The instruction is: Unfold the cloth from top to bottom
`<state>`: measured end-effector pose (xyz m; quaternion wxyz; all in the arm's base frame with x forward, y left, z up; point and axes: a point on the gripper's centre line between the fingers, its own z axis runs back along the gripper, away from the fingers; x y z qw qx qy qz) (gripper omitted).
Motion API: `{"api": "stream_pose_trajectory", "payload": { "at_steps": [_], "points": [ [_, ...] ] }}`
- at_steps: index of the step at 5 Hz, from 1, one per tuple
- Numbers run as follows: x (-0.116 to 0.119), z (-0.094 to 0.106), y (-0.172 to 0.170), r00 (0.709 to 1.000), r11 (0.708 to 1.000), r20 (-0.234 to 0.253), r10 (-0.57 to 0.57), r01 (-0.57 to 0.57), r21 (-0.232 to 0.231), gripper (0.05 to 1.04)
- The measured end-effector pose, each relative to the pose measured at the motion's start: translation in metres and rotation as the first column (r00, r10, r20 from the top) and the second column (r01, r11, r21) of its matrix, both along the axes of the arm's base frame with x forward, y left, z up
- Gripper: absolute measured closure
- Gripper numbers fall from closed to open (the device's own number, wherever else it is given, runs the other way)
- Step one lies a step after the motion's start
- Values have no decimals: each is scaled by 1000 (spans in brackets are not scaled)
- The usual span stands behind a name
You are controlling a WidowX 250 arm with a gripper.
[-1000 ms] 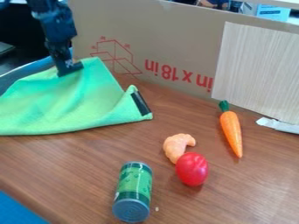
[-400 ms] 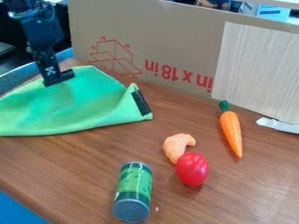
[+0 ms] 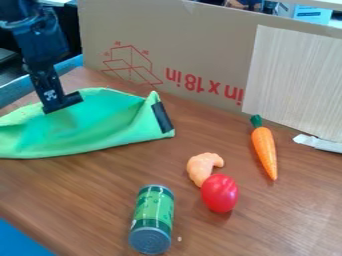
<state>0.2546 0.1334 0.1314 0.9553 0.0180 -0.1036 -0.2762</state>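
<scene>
Green can (image 3: 151, 219) on its side, near side of table, end facing near. R of it, red fruit (image 3: 220, 193) right up vs. curved orange piece (image 3: 202, 168); carrot (image 3: 264, 149) farther R, green top pointing far. Cardboard wall (image 3: 200, 57) stands upright along far side w/ red print, so it bounds the far side nr cloth; wood-grain board (image 3: 294, 82) against it on R, white strip (image 3: 318, 143) at its foot. Table (image 3: 93, 195) is brown w/ wood grain; blue thing (image 3: 23, 239) in near L corner, blue-&-white box (image 3: 312, 14) beyond wall, far R. Cloth (image 3: 100, 127), bright green, is on L part of table, rumpled & part folded, dark patch (image 3: 161, 117) at its R end. My fingers (image 3: 62, 103) are closed on cloth, nr its far edge, L side.
</scene>
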Motion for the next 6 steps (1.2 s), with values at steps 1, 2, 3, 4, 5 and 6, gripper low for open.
{"api": "stream_pose_trajectory", "payload": {
  "at_steps": [1,2,3,4,5,6],
  "points": [
    [-20,-2,-12,1000,1000,-10,-22,22,3,1034],
    [-41,1,-26,998,998,-8,-63,63,0,1034],
    [-57,-1,-37,996,996,-12,-93,93,-3,1034],
    [-71,-7,-47,994,995,-33,-104,104,2,1013],
    [-76,-17,-56,995,997,-68,-77,78,20,859],
    [-76,-22,-60,996,999,-86,-12,15,42,594]
  ]
}}
